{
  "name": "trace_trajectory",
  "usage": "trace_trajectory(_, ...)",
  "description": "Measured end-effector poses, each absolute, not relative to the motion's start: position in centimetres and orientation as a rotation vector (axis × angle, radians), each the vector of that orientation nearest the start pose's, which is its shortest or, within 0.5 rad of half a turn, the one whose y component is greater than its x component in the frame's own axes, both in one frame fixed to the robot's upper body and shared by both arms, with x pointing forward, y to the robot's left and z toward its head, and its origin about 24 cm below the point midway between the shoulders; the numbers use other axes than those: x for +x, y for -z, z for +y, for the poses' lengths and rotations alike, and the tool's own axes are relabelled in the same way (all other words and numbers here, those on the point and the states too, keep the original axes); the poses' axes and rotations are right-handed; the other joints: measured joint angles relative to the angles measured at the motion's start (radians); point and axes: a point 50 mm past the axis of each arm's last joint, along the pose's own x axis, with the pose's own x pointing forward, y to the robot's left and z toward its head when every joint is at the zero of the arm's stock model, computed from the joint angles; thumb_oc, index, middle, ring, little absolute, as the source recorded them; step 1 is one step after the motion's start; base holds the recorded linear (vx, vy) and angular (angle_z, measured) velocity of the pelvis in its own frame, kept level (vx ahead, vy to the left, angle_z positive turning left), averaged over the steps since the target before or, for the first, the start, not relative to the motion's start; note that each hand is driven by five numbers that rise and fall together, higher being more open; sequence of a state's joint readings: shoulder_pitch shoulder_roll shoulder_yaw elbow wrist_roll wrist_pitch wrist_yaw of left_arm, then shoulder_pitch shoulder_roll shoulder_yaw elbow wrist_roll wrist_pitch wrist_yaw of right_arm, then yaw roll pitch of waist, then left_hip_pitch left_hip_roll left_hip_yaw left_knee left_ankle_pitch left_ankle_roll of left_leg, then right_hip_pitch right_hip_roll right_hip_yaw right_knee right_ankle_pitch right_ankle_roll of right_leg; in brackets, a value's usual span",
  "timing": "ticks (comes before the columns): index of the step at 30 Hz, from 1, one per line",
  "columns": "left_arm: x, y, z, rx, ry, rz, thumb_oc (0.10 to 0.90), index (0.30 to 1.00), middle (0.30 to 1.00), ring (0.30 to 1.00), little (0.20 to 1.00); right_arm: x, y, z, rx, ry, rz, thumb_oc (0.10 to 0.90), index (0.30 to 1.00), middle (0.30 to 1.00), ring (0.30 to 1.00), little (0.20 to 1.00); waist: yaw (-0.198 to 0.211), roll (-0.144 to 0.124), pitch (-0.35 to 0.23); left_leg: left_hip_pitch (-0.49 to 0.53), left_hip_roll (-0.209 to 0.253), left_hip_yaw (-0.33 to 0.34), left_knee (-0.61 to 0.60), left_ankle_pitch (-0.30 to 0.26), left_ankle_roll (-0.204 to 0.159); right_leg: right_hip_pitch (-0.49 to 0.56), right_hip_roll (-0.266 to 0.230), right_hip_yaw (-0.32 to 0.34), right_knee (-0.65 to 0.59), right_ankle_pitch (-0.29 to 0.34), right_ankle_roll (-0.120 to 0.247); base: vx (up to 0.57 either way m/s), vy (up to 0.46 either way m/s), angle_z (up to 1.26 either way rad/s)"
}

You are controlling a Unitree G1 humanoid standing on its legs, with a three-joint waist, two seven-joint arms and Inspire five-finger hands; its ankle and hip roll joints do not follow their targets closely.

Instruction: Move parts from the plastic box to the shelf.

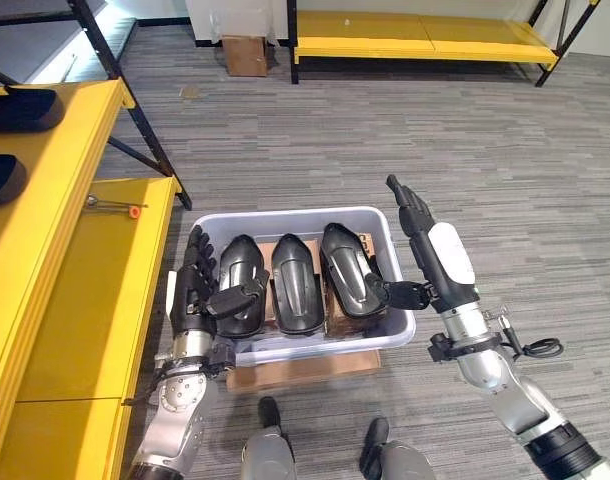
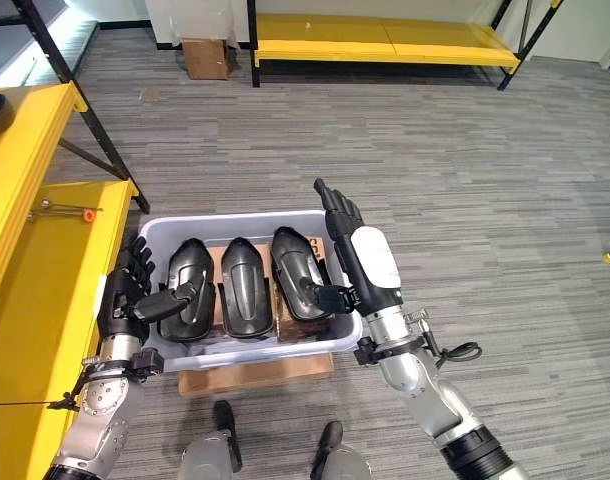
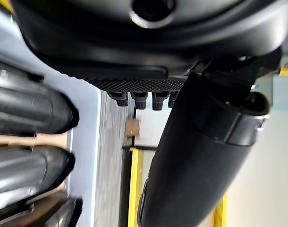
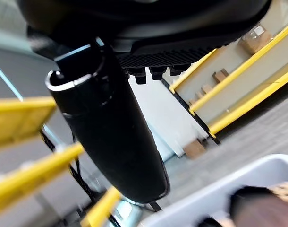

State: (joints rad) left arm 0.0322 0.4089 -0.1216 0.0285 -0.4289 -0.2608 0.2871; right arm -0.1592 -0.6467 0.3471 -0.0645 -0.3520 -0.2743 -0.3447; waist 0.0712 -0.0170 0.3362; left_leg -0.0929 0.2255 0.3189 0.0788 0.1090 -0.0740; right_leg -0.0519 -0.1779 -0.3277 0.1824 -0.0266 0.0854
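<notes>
Left eye view: three parts (image 1: 296, 283) in plastic box (image 1: 285, 217); two shelves.

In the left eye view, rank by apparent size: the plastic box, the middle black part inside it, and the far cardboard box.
1. Plastic box, largest.
2. Middle black part.
3. Cardboard box, smallest, though it stands much farther away, so its true size is uncertain.

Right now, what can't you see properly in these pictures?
- Bottom of the plastic box: covered by three black parts.
- Left hand's palm side: faces away; whether its thumb touches the left part is unclear.
- Dark things on the shelf: cut off by the left eye view's edge.
- Right hand: thumb tip hard to tell apart from the right black part.
</notes>
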Motion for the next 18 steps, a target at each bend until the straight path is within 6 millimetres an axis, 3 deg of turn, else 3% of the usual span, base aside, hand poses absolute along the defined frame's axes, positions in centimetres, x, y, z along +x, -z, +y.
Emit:
trace_trajectory(10,24.7,-6.3,21.8,-0.081,-0.171,-0.161,0.9,1.0,1.0,1.0,1.0,26.7,-9.3,-16.7,-0.992,-0.29,-0.464,0.9,1.0,1.0,1.0,1.0,0.028,-0.005,0.028,-0.016,-0.004,-0.037,0.002,0.01,-0.003,0.007,0.009,-0.035,0.013,-0.016,-0.008,0.0,-0.055,0.1)
trace_trajectory(18,26.2,-8.7,22.1,-0.034,-0.139,-0.242,0.9,1.0,1.0,1.0,1.0,28.9,-12.1,-15.7,-1.17,-0.304,-0.603,0.9,1.0,1.0,1.0,1.0,0.048,-0.033,0.161,-0.123,-0.001,-0.061,0.06,0.01,-0.002,-0.1,-0.011,-0.04,0.108,-0.042,-0.018,-0.07,-0.039,0.07)
